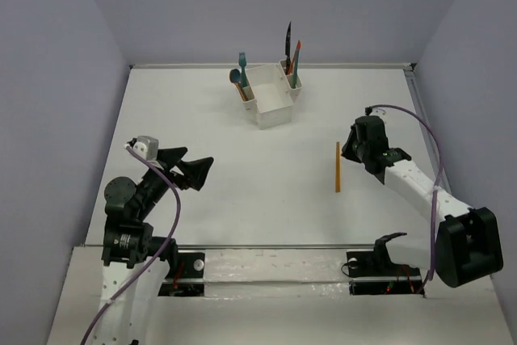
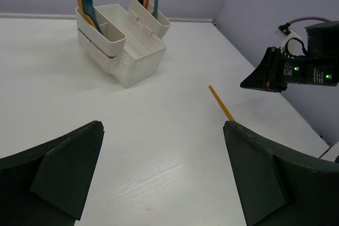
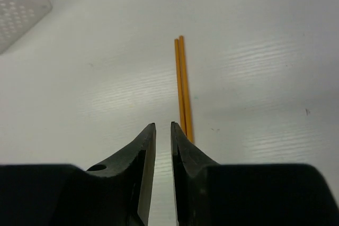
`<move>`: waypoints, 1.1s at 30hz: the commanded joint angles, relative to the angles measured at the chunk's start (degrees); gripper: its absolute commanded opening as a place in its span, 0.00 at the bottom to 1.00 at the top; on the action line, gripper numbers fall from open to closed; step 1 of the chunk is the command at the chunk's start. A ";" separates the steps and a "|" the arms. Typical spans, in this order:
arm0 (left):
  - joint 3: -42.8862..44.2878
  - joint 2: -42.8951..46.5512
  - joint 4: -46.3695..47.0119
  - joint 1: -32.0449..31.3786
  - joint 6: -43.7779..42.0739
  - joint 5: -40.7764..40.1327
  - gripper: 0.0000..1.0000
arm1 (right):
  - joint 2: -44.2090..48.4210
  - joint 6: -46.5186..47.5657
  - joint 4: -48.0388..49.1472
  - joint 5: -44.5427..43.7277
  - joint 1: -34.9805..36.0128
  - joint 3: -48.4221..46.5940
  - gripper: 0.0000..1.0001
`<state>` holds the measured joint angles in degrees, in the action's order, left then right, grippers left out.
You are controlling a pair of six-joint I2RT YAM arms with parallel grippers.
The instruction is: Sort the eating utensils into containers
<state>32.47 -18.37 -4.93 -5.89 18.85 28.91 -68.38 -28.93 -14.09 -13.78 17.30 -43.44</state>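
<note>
Two orange sticks are left, lying loose at three o'clock on the white table. The other utensils stand in the caddy's side slots at twelve. At the sticks' three o'clock, the right gripper has its jaws nearly together, pinching nothing. The left gripper is spread wide. Plain lavender walls all round.
</note>
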 commanded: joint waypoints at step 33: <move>-0.56 3.43 3.70 -1.32 -0.39 1.50 0.99 | -21.53 4.23 -10.43 5.35 -3.59 -10.08 0.26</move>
<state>32.27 -15.86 -4.49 -7.05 18.87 29.54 -88.60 -25.50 -22.57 -7.51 14.39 -50.24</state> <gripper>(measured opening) 0.989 0.263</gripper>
